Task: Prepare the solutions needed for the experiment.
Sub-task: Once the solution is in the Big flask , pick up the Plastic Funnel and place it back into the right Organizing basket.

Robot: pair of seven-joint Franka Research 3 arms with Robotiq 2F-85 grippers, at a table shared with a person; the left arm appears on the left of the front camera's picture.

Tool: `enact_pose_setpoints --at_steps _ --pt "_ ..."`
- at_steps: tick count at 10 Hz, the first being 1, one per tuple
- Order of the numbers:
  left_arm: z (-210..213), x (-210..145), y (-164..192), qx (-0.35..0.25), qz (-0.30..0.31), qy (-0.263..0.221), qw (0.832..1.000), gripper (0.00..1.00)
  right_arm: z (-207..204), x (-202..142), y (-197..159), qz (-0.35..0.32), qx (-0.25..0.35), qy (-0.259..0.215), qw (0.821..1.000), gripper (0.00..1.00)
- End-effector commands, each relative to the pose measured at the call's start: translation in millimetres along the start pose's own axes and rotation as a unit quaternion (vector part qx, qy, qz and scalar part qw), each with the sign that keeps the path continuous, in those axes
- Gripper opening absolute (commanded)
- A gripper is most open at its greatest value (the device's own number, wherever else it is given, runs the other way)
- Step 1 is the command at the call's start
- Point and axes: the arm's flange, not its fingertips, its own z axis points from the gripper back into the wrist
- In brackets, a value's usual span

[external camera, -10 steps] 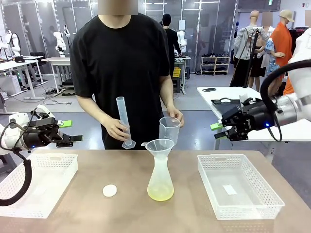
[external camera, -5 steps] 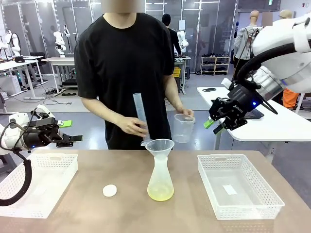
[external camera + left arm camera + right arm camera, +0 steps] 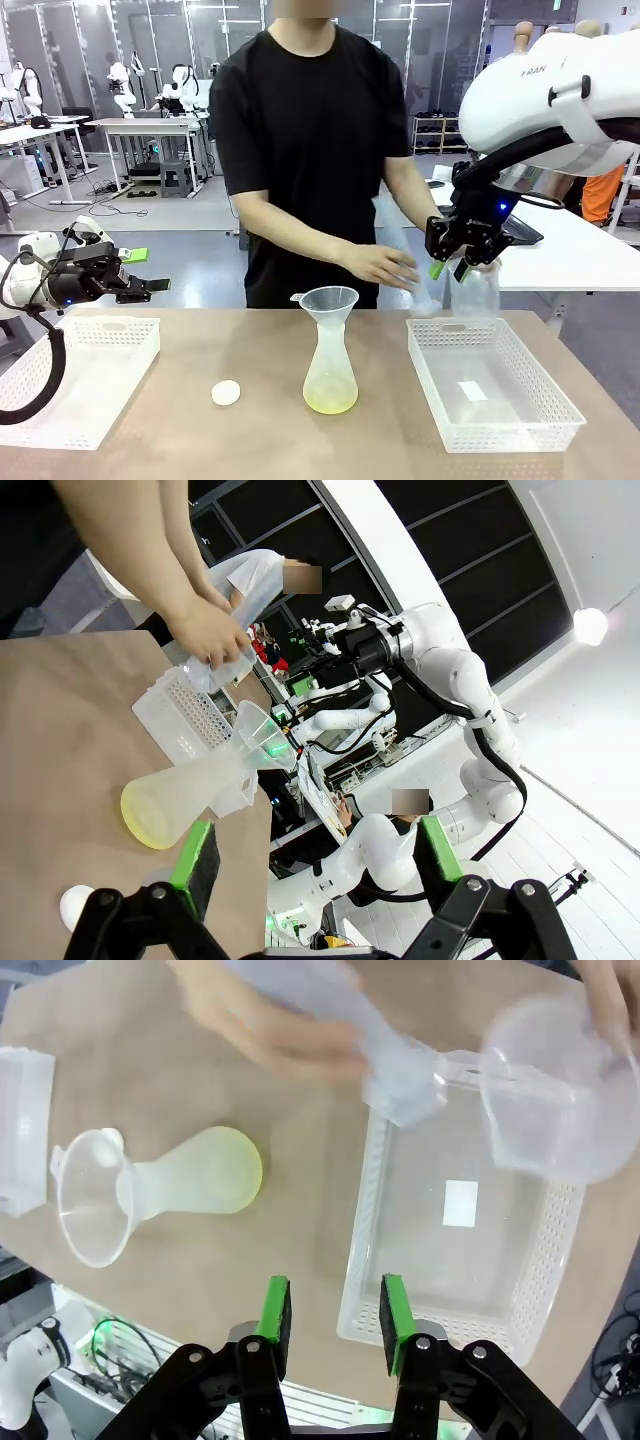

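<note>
The solutions show as a little pale yellow-green liquid (image 3: 330, 401) in the bottom of a frosted flask (image 3: 330, 365) at the table's middle. A clear funnel (image 3: 329, 299) sits in its neck. From the wrist views the flask (image 3: 190, 1188) (image 3: 195, 798) looks tilted. The person's hands hold a blurred measuring cylinder (image 3: 412, 275) and a clear beaker (image 3: 476, 290) above the far edge of the right basket (image 3: 545, 385). My right gripper (image 3: 450, 268) hangs just over the beaker, its fingers parted with nothing between them (image 3: 332, 1295). My left gripper (image 3: 150, 272) stands open at the far left (image 3: 318, 858).
A white basket (image 3: 110, 340) lies at the table's left under my left arm. A small white round disc (image 3: 226, 393) lies between it and the flask. A white label sits on the right basket's floor (image 3: 460, 1203). The person stands close behind the table.
The person has stepped right, carrying the cylinder and beaker from behind the flask to over the right basket. My right gripper has turned downward above that basket. The left arm has not moved.
</note>
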Motion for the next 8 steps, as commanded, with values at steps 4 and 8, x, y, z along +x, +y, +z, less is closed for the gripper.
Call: enact_pose_setpoints --at_steps 4,8 --pt "-0.7 -1.8 -0.9 0.009 -0.003 0.007 1.0 1.0 3.7 1.5 -10.8 -0.004 0.022 -0.005 1.0 0.47" --pt "-0.7 -1.8 -0.9 0.009 -0.003 0.007 1.0 1.0 0.6 21.6 17.8 0.076 -0.005 0.022 0.997 0.47"
